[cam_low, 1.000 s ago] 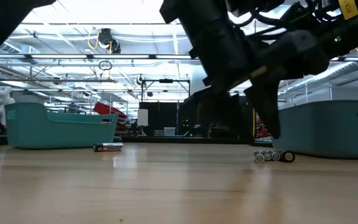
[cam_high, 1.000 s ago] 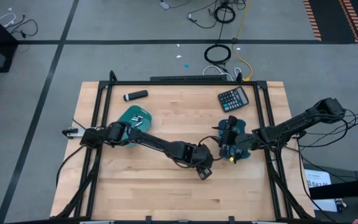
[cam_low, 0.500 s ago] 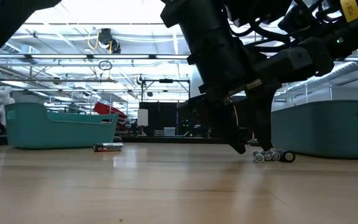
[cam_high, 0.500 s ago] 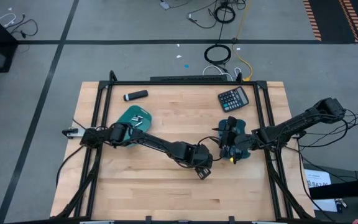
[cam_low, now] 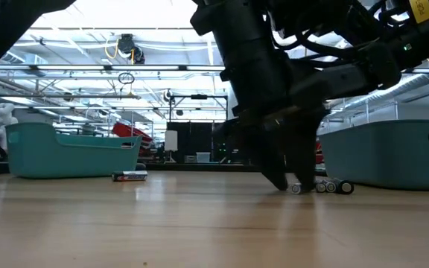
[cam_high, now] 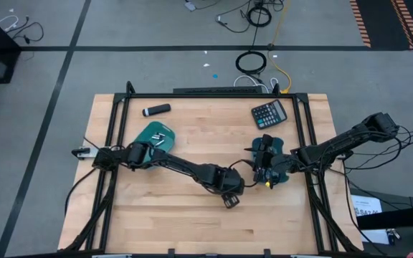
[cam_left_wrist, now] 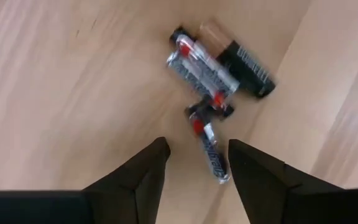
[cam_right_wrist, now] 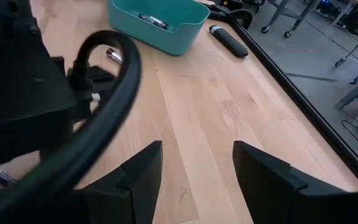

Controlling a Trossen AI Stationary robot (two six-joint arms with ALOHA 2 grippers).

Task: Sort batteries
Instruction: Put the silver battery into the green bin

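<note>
Four batteries lie on the wood in the left wrist view: two silvery ones with red marks, a dark one, and a smaller silvery one. My left gripper is open and low over them, its fingers on either side of the smaller battery. In the low view its fingertips reach the table beside the battery row. My right gripper is open and hovers over the right teal tray. The left teal tray holds batteries.
A black marker and a black calculator lie near the table's far edge. The left teal tray stands at mid-left. The left arm stretches across the table's middle. Bare wood spreads along the near edge.
My left gripper has come down to the table at the batteries and shifted a little toward the table's left edge. Its fingers stay open. The right arm has kept still.
</note>
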